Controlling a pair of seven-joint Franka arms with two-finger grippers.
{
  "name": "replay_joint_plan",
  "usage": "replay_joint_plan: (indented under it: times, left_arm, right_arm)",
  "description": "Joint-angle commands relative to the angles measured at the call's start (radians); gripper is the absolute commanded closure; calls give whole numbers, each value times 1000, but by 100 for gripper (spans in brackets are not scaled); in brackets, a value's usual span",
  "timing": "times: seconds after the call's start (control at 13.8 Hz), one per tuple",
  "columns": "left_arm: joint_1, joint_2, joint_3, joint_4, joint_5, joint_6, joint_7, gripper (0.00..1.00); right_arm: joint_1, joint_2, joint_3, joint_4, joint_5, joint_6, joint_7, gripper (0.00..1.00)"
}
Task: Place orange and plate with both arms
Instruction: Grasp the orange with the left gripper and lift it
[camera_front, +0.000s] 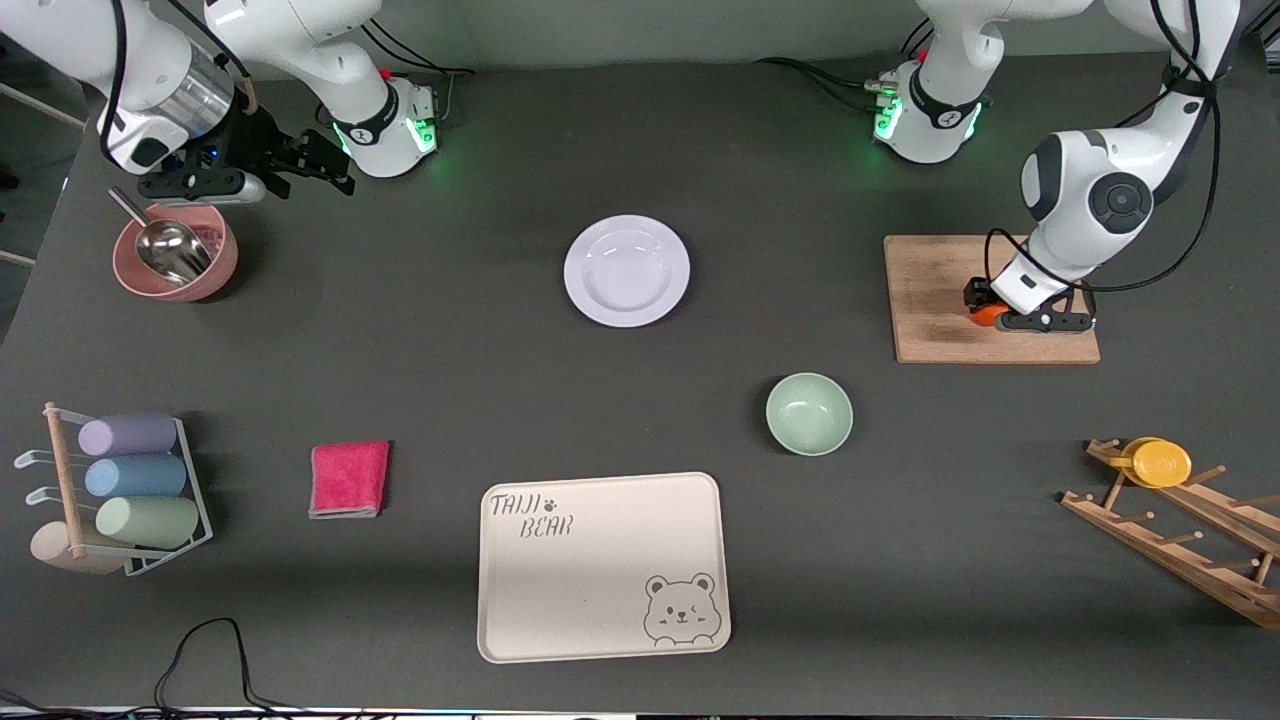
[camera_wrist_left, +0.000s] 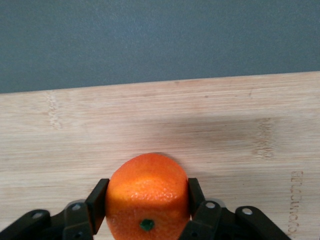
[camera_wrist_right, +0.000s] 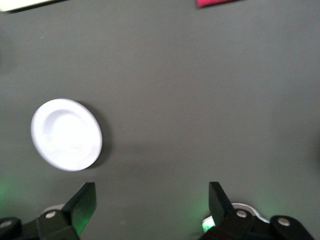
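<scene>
The left pincer (camera_front: 990, 312) is clamping the small round orange (camera_wrist_left: 146, 197) on the wooden cutting board (camera_front: 935, 290) at the frame's right, while the right pincer (camera_front: 300, 165), fingers apart, is waiting at upper left above the surface (camera_front: 420, 340), leaving the round white plate (camera_front: 627, 270) at centre untouched and both placements outstanding.

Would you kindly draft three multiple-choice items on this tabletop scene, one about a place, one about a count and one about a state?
1. Where does the orange lie?
A. in the green bowl
B. on the wooden cutting board
C. on the plate

2. How many rolled cylinders lie in the wire rack?
A. four
B. one
C. five

3. How does the right gripper stand?
A. shut on a spoon
B. shut on the plate
C. open, holding nothing

Answers:
1. B, since the left gripper has its fingers on either side of the orange on the wooden cutting board.
2. A, since purple, blue, green and beige rolls fill the wire rack.
3. C, since the right gripper shows spread fingers with bare table between them, up over the table near the pink bowl, and the plate lies untouched mid-table.
</scene>
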Motion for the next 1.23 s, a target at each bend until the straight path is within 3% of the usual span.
replay_joint_plan:
  times: [0.0, 0.14, 0.29, 0.43, 0.65, 0.94, 1.16]
  left_arm:
    - [1, -10, 7, -11, 15, -1, 7, 84]
    - [0, -36, 7, 2, 15, -45, -3, 87]
    - [-2, -111, 4, 63, 15, -231, -5, 88]
    - [-3, -162, -4, 203, 15, -494, -14, 88]
    - [-11, -157, -47, 454, 6, -835, -36, 88]
    - [-22, -160, -110, 634, -95, -1041, -120, 88]
    - [-22, -162, -231, 717, -163, -1148, -301, 88]
  right_arm:
    - [6, 5, -97, -65, 123, 45, -159, 0]
    - [6, 19, -146, -133, 232, 98, -267, 0]
    - [6, 37, -162, -199, 332, 164, -325, 0]
    - [6, 82, -191, -259, 485, 201, -479, 0]
    - [4, 181, -247, -314, 678, 209, -711, 0]
    - [4, 342, -292, -381, 905, 207, -1047, 0]
    - [4, 485, -294, -412, 1073, 197, -1315, 0]
